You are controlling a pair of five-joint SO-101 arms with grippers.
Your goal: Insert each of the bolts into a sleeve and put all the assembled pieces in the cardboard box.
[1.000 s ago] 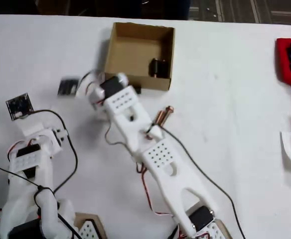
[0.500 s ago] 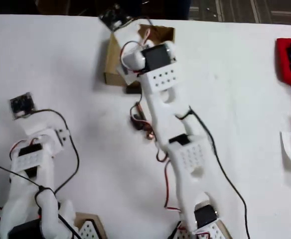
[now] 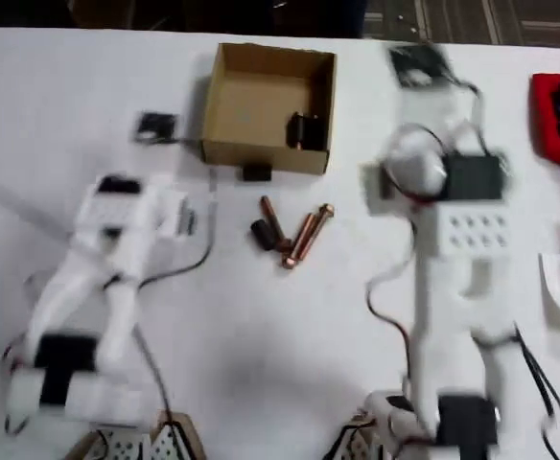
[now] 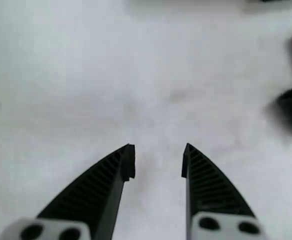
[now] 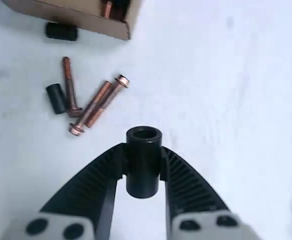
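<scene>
Black and tubular, a sleeve (image 5: 143, 172) is clamped upright in the ribbed right gripper (image 5: 142, 150), its open bore turned to the wrist camera. Three copper bolts (image 3: 294, 235) are laid flat on the white table (image 3: 213, 335) in a V opening towards the cardboard box (image 3: 261, 156). A second sleeve (image 3: 264, 233) is seen just beside them, and a third sleeve (image 3: 256, 172) by the box's front wall. The left gripper (image 4: 157, 162) is held with jaws apart over bare table.
</scene>
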